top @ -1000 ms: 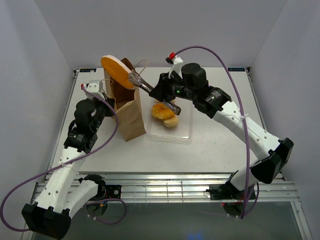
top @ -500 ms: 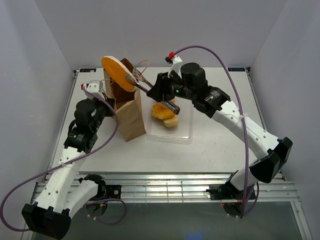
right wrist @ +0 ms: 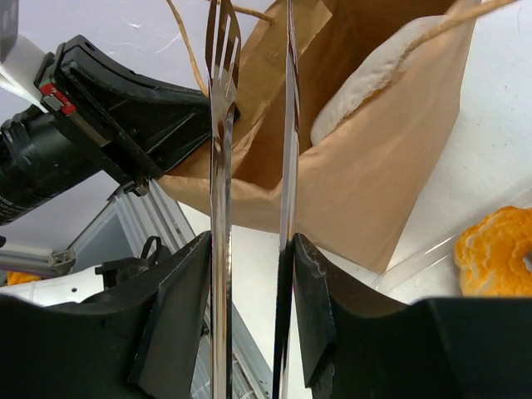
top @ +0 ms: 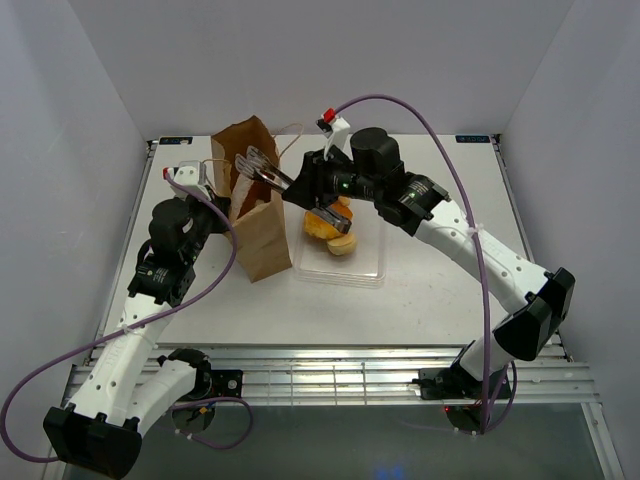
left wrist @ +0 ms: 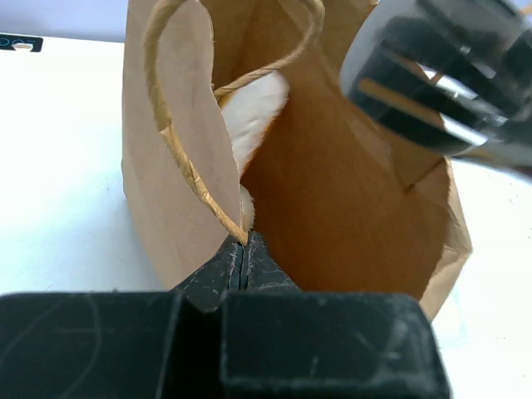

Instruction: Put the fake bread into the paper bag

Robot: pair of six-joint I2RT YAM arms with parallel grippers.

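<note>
The brown paper bag [top: 258,215] stands upright left of centre. My left gripper [top: 213,188] is shut on its near rim by a string handle [left wrist: 243,249]. My right gripper [top: 318,190] holds thin metal tongs [top: 262,168], whose tips stand apart and empty over the bag's mouth. A large flat bread with a pale underside lies inside the bag [left wrist: 253,112], and also shows in the right wrist view [right wrist: 374,71]. An orange bun [top: 325,222] and a pale roll [top: 343,243] lie in the clear tray [top: 350,272]. The right wrist view shows an orange ring doughnut [right wrist: 499,249].
The clear plastic tray stands directly right of the bag, under my right wrist. White walls close in the table on the left, back and right. A metal rail runs along the near edge [top: 330,380].
The large orange bread held by the tongs above the bag has dropped into the bag. The tongs have opened and moved a little further over the bag's mouth. The left arm has not moved.
</note>
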